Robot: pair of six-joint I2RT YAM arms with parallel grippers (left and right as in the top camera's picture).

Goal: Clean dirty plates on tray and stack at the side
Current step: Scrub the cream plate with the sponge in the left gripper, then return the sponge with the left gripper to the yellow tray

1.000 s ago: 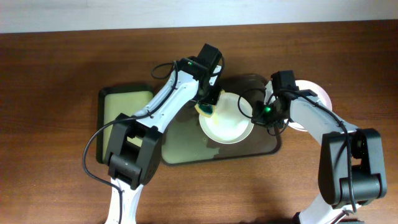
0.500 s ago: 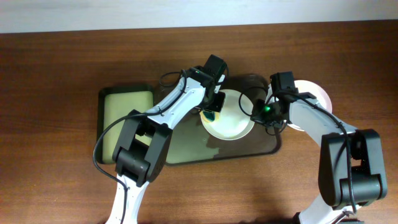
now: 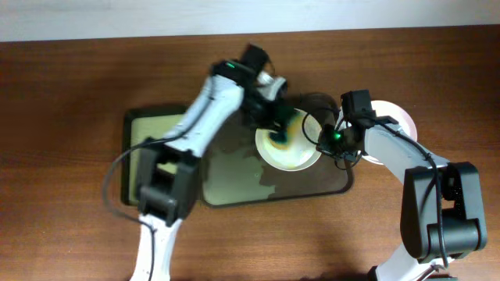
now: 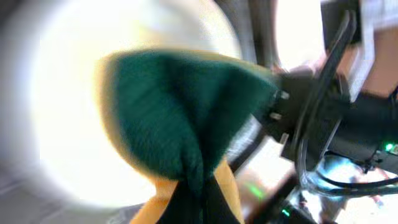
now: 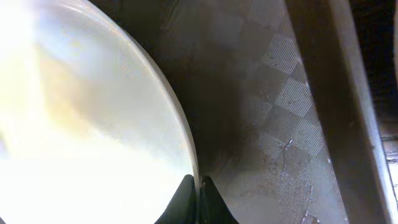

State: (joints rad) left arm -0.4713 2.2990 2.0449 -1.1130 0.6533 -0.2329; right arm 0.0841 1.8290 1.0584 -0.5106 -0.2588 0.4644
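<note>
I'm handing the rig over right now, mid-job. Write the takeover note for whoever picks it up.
Left gripper: shut on the sponge, which is above the plate in the tray.
Right gripper: shut on that plate's right rim.
Side plate: on the table right of the tray, only partly in view; cannot tell whether it is a stack.
Done: one plate set aside.
Left: finish scrubbing this plate, then stack it on the side plate.

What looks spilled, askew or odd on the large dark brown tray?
The large dark brown rectangular tray has a pale, patchy film on its floor beside the round white plate; it may be spilled liquid or only glare. Nothing else stands out.
</note>
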